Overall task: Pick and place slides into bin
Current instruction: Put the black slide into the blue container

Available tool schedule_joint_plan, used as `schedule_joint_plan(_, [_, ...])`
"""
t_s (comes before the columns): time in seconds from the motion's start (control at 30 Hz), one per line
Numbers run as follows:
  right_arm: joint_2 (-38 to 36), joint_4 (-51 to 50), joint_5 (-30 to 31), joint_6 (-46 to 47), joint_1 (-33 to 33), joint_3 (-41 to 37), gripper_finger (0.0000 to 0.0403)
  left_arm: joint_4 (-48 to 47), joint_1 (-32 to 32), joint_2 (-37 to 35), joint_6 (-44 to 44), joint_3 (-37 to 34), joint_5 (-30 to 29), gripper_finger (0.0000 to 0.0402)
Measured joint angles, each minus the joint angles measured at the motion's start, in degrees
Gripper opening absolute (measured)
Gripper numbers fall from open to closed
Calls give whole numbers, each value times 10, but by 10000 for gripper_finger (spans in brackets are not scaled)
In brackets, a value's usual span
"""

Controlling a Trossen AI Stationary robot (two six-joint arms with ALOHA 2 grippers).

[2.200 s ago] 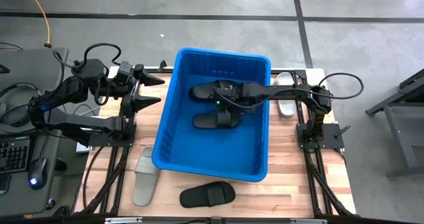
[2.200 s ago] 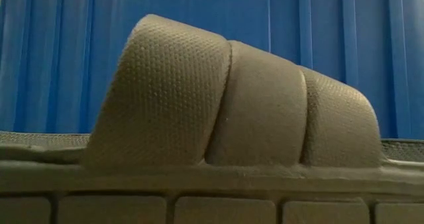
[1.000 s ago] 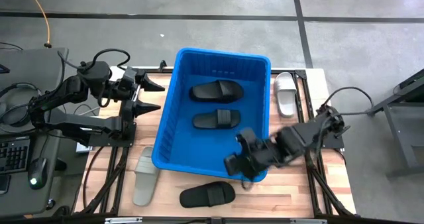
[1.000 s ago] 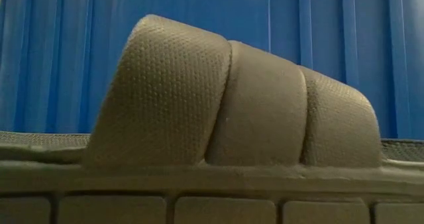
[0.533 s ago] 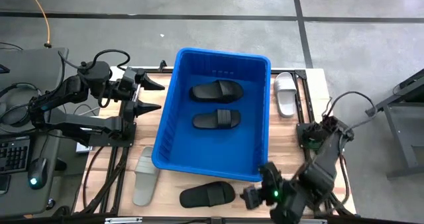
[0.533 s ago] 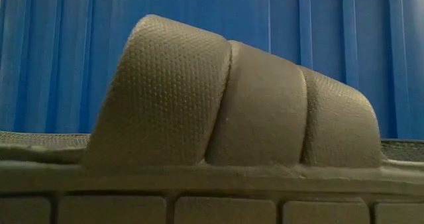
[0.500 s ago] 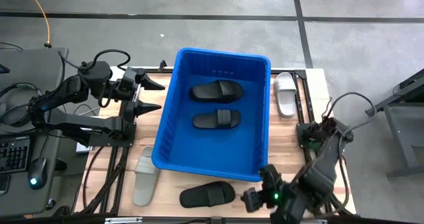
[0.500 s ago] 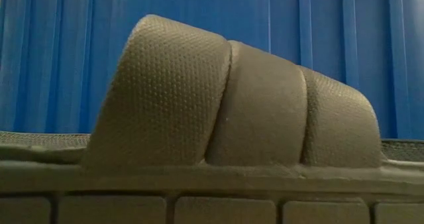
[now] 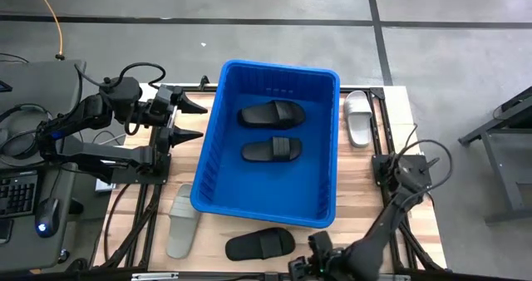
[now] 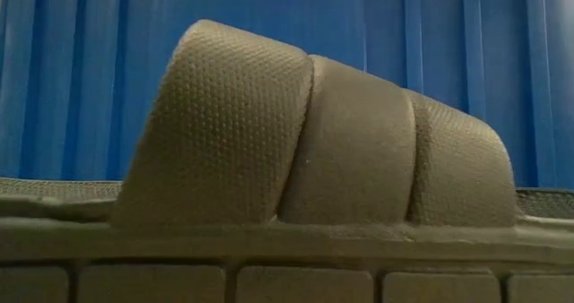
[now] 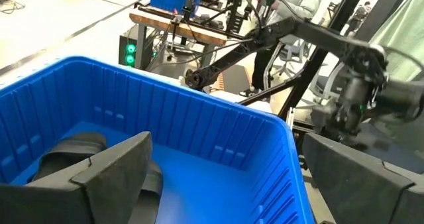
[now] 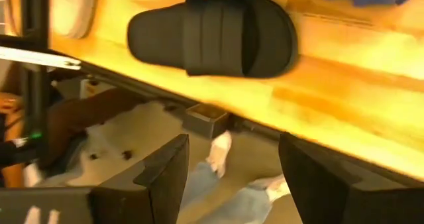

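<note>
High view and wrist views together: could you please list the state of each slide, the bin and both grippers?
Bright-blue plastic bin: upright on the wooden table, holding two slides.
Two black rubber slides: lying flat inside the bin.
Black slide: on the table, in front of the bin.
Grey slide: on the table, by the bin's corner.
White slide: on the table, right of the bin.
Left gripper: open, empty, beside the bin.
Right gripper: open, empty, near the black slide.

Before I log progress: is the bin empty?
No. Two black slides lie flat inside the bin, seen from above.
</note>
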Motion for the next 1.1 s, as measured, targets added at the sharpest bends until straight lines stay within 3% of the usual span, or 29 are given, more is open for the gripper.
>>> schedule_joint_plan(0.27, [68, 84, -12, 17, -11, 0, 222, -4, 0, 0, -11, 0, 0, 379])
schedule_joint_plan(0.6, [134, 140, 32, 13, -25, 0, 221, -4, 0, 0, -22, 0, 4, 379])
schedule_joint_plan(0.8, [145, 156, 98, 47, -19, -9, 204, -3, 0, 0, -27, 0, 12, 379])
schedule_joint_plan(1.1, [145, 119, 88, 76, -3, -14, 193, -3, 0, 0, -28, 0, 16, 379])
